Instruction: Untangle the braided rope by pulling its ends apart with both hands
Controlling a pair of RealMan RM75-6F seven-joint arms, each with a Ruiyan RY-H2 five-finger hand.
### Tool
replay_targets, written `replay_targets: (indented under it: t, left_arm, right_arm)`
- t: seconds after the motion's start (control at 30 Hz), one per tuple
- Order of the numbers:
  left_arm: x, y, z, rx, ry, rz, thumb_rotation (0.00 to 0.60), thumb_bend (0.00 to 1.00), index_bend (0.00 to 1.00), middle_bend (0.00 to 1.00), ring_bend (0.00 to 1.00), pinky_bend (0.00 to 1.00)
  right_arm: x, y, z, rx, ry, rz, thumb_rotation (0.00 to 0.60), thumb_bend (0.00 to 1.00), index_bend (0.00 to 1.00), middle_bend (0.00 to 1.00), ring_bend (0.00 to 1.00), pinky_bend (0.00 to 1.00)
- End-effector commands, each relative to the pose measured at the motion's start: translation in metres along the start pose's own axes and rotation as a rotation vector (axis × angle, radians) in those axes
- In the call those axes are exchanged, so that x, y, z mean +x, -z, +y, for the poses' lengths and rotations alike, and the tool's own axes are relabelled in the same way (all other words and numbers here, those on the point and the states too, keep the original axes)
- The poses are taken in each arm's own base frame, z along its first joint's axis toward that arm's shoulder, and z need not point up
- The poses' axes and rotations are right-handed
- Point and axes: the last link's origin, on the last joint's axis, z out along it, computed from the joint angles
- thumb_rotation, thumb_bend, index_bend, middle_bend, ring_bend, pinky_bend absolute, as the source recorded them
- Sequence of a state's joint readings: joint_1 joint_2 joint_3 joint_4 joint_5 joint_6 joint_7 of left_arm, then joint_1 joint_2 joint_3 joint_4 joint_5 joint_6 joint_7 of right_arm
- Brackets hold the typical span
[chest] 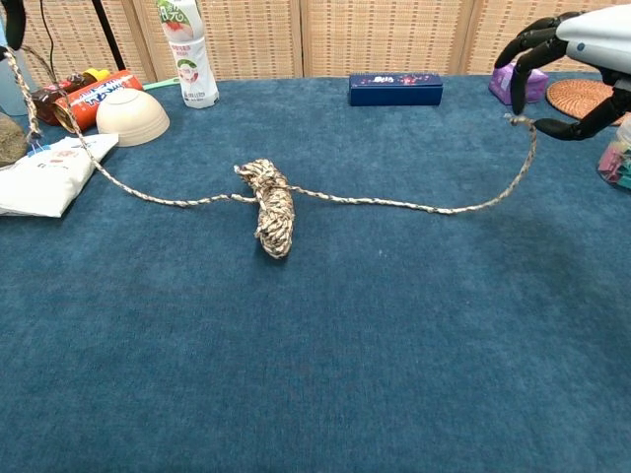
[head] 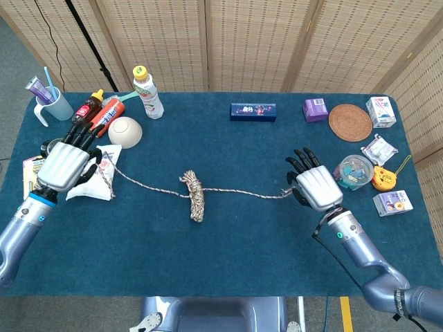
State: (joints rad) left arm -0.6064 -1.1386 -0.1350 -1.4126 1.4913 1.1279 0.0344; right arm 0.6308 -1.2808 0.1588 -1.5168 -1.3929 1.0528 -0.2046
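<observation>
Both hands pinch the rope's ends, left hand (head: 66, 164) and right hand (head: 316, 185) with the bundled knot (head: 196, 196) lying on the worktop (head: 228, 249) between them, yet the slack cord could slip free if either pinch loosens.
</observation>
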Motion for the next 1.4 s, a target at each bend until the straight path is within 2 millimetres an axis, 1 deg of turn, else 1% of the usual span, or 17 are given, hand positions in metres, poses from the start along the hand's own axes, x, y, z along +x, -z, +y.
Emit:
replay_targets:
  t: [0.03, 0.1, 0.13, 0.2, 0.33, 0.57, 0.67, 0.73, 0.9, 1.0, 1.1, 1.17, 1.23, 1.4]
  left_arm:
    - [0.000, -0.003, 0.013, -0.009, 0.021, -0.050, 0.600, 0.38, 0.18, 0.01, 0.00, 0.00]
    - [0.001, -0.003, 0.016, -0.008, 0.027, -0.068, 0.600, 0.32, 0.08, 0.00, 0.00, 0.00]
    - [0.001, -0.003, 0.017, -0.006, 0.027, -0.074, 0.600, 0.29, 0.04, 0.00, 0.00, 0.00]
    - [0.002, -0.002, 0.018, 0.003, 0.030, -0.085, 0.600, 0.27, 0.01, 0.00, 0.00, 0.00]
    - [0.004, 0.001, 0.018, 0.026, 0.059, -0.094, 0.600, 0.25, 0.00, 0.00, 0.00, 0.00]
    - [0.010, 0.025, 0.000, 0.126, 0.108, -0.072, 0.600, 0.25, 0.07, 0.00, 0.00, 0.00]
    - [0.010, 0.047, -0.011, 0.178, 0.084, -0.054, 0.600, 0.25, 0.08, 0.00, 0.00, 0.00]
    - [0.009, 0.061, -0.018, 0.212, 0.076, -0.045, 0.600, 0.25, 0.09, 0.00, 0.00, 0.00]
    - [0.005, 0.093, -0.029, 0.280, 0.085, -0.049, 0.600, 0.25, 0.11, 0.00, 0.00, 0.00]
    - [0.002, 0.121, -0.036, 0.329, 0.070, -0.040, 0.600, 0.25, 0.12, 0.00, 0.00, 0.00]
    - [0.001, 0.146, -0.039, 0.365, 0.079, -0.028, 0.600, 0.25, 0.14, 0.01, 0.00, 0.00]
    - [0.001, 0.174, -0.040, 0.405, 0.075, -0.008, 0.600, 0.25, 0.16, 0.03, 0.00, 0.00]
    - [0.001, 0.195, -0.036, 0.430, 0.079, 0.010, 0.600, 0.25, 0.18, 0.03, 0.00, 0.00]
    - [0.001, 0.222, -0.031, 0.469, 0.098, 0.015, 0.600, 0.25, 0.20, 0.04, 0.00, 0.00]
  right_arm:
    - [0.001, -0.002, -0.004, 0.003, 0.012, 0.000, 0.600, 0.33, 0.08, 0.00, 0.00, 0.00]
    - [0.002, -0.003, -0.005, -0.001, 0.011, 0.002, 0.600, 0.23, 0.01, 0.00, 0.00, 0.00]
    - [0.003, -0.003, -0.005, -0.005, 0.012, 0.002, 0.600, 0.19, 0.00, 0.00, 0.00, 0.00]
    - [0.004, -0.002, -0.004, -0.010, 0.016, 0.007, 0.600, 0.17, 0.00, 0.00, 0.00, 0.00]
    - [0.007, 0.001, -0.002, -0.026, 0.022, 0.018, 0.600, 0.17, 0.00, 0.00, 0.00, 0.00]
    - [0.010, 0.019, 0.023, -0.115, 0.010, 0.032, 0.600, 0.17, 0.00, 0.00, 0.00, 0.00]
    - [0.011, 0.033, 0.037, -0.169, 0.013, 0.048, 0.600, 0.17, 0.01, 0.00, 0.00, 0.00]
    - [0.013, 0.042, 0.044, -0.201, 0.014, 0.060, 0.600, 0.17, 0.03, 0.00, 0.00, 0.00]
    - [0.016, 0.060, 0.054, -0.262, 0.015, 0.069, 0.600, 0.17, 0.07, 0.00, 0.00, 0.00]
    - [0.017, 0.075, 0.059, -0.308, 0.011, 0.073, 0.600, 0.17, 0.10, 0.00, 0.00, 0.00]
    - [0.015, 0.092, 0.062, -0.345, 0.015, 0.068, 0.600, 0.17, 0.12, 0.00, 0.00, 0.00]
    - [0.009, 0.114, 0.066, -0.393, 0.007, 0.058, 0.600, 0.17, 0.14, 0.00, 0.00, 0.00]
    - [0.006, 0.132, 0.065, -0.418, 0.001, 0.064, 0.600, 0.17, 0.15, 0.00, 0.00, 0.00]
    - [0.003, 0.158, 0.062, -0.451, 0.002, 0.063, 0.600, 0.17, 0.17, 0.00, 0.00, 0.00]
